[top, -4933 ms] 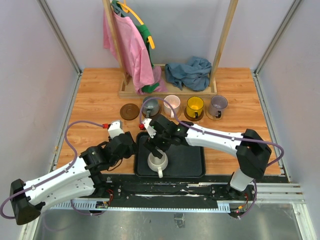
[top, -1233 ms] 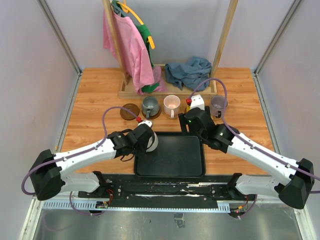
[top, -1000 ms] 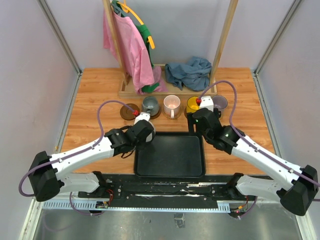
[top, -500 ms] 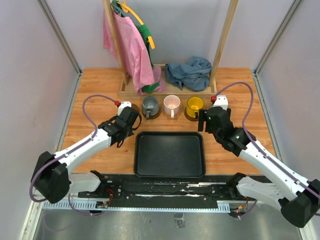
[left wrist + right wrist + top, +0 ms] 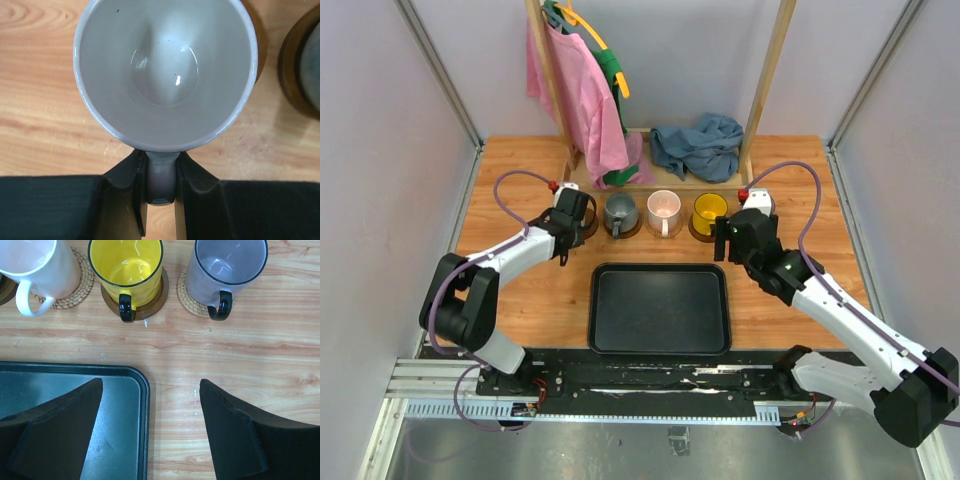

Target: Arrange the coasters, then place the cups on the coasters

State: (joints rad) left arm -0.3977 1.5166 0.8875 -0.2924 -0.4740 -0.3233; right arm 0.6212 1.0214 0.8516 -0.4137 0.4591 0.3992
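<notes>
My left gripper (image 5: 160, 161) is shut on the handle of the white cup (image 5: 165, 70). It holds the cup upright over a dark brown coaster (image 5: 259, 70), of which only a sliver shows; I cannot tell if they touch. In the top view this gripper (image 5: 575, 215) hides that cup at the left end of the row. Beside it stand the dark grey cup (image 5: 618, 213), the pink cup (image 5: 664, 208) and the yellow cup (image 5: 709, 210), each on a coaster. The lavender cup (image 5: 227, 267) sits on a tan woven coaster (image 5: 187, 297). My right gripper (image 5: 151, 383) hangs open and empty near them.
A black tray (image 5: 660, 308) lies in front of the row, with nothing on it. Behind the cups stands a wooden rack base (image 5: 650, 182) with a pink garment (image 5: 582, 100) hanging and a blue cloth (image 5: 700, 145) heaped on it. Grey walls close in both sides.
My left arm has carried the white cup from the tray's far left corner back and left to the left end of the row. My right arm has drawn back towards the yellow and lavender cups.
</notes>
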